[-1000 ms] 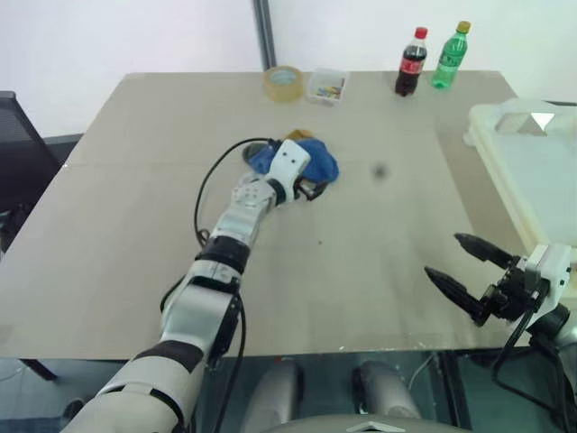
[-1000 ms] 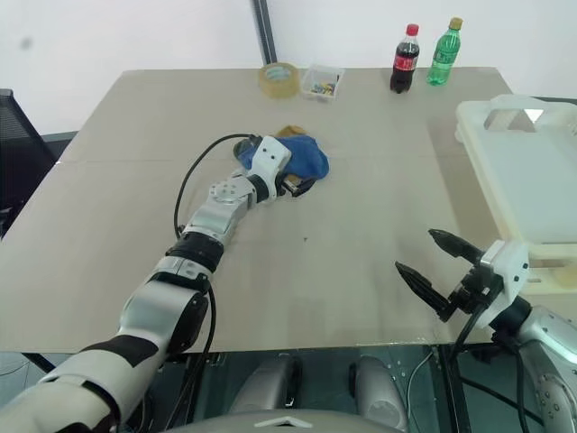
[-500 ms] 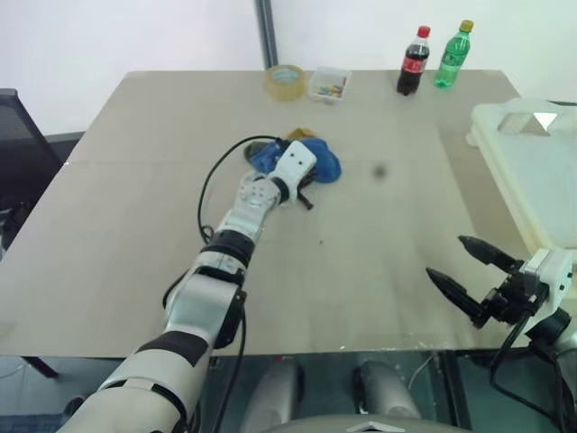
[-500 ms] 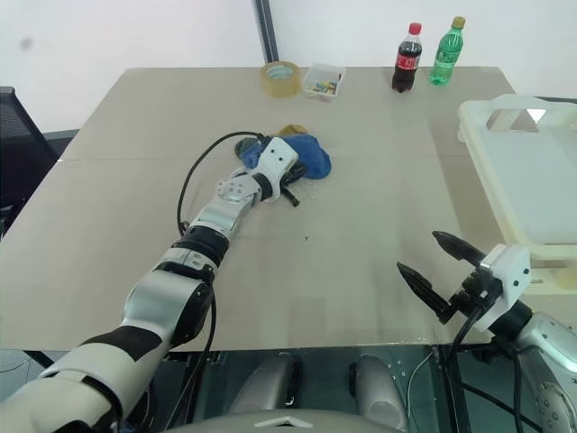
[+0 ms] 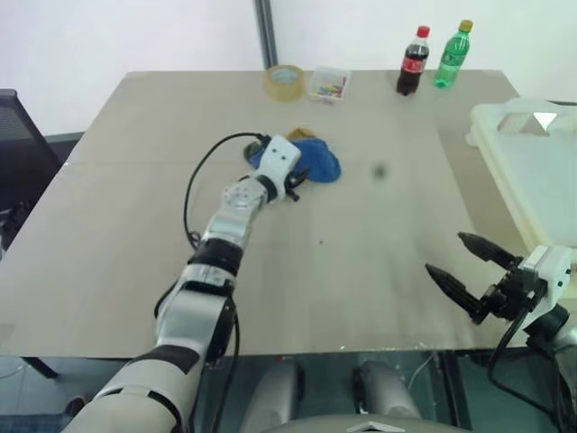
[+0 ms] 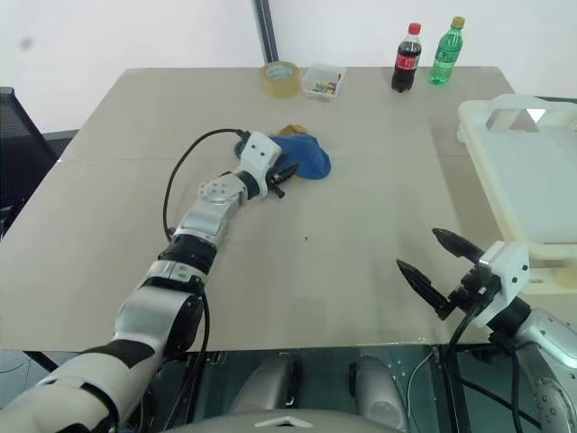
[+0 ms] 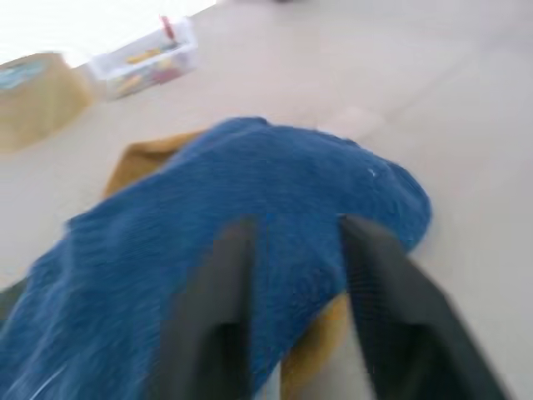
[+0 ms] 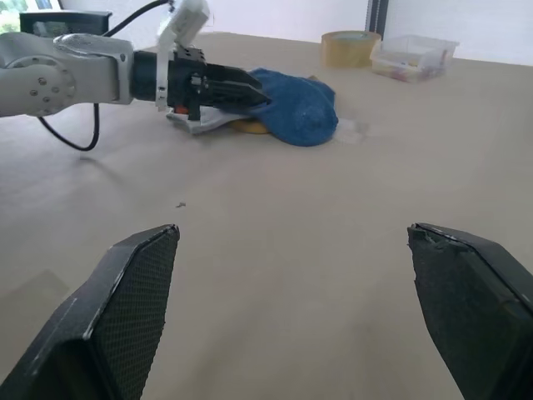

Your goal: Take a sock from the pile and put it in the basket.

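Socks in the pile (image 5: 311,162), topped by a blue sock (image 7: 250,208), lie mid-surface well apart from the basket (image 5: 532,171), looking soft, light and floppy, so the left gripper (image 7: 291,275), jaws apart, should pinch a raised fold; right gripper (image 8: 291,317) jaws gape empty.

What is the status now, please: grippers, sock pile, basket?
Left gripper open, fingers at the blue sock on the pile, nothing lifted. Right gripper open, empty, beside the basket. Table between pile and basket clear.
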You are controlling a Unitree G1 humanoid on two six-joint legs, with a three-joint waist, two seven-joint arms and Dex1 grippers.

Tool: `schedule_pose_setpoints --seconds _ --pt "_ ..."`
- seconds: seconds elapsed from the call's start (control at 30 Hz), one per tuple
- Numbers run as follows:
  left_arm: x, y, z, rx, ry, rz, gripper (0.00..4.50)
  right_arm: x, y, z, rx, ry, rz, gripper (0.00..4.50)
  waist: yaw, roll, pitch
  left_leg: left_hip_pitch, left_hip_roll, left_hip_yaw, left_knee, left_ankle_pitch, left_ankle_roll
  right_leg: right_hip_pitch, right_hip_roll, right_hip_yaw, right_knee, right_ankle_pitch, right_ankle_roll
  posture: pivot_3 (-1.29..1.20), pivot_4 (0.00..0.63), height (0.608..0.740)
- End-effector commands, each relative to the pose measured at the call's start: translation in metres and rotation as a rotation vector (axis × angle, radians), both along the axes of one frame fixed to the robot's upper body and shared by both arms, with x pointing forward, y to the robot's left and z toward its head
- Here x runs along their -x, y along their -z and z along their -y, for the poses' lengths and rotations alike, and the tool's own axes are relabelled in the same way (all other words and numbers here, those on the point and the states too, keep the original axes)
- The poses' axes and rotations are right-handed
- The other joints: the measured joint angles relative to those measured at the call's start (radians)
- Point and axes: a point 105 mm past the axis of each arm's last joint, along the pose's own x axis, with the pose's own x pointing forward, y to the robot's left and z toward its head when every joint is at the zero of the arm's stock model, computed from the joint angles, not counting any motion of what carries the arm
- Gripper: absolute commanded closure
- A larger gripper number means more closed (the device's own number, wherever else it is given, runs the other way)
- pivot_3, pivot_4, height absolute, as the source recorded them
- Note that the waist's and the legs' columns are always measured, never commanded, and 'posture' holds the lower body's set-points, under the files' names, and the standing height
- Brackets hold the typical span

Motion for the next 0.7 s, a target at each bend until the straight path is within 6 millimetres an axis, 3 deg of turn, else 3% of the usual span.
schedule_pose_setpoints --seconds 0.03,0.2,0.7 --pt "0.014 0.008 0.001 -0.008 0.012 -0.039 1.97 0.002 -0.006 0.000 0.007 0.000 0.034 0.00 0.001 0.000 0.000 0.000 0.000 0.000 0.000 0.000 0.000 0.000 0.000 0.000 0.000 0.000 0.000 0.00 0.150 0.740" --pt "0.027 0.024 0.011 0.144 -0.037 -0.186 1.97 0.000 -0.007 0.001 0.007 0.000 0.034 0.00 0.009 0.000 0.000 0.000 0.000 -0.002 0.002 0.000 0.000 0.001 0.000 -0.002 0.001 0.000 0.000 0.00 0.150 0.740" --pt "0.001 0.009 0.026 0.182 -0.101 -0.154 1.97 -0.004 -0.007 -0.001 0.003 0.000 0.040 0.00 0.004 0.000 0.000 0.000 -0.001 -0.001 0.005 0.000 0.001 0.002 0.000 -0.001 0.001 0.002 0.003 0.00 0.150 0.740"
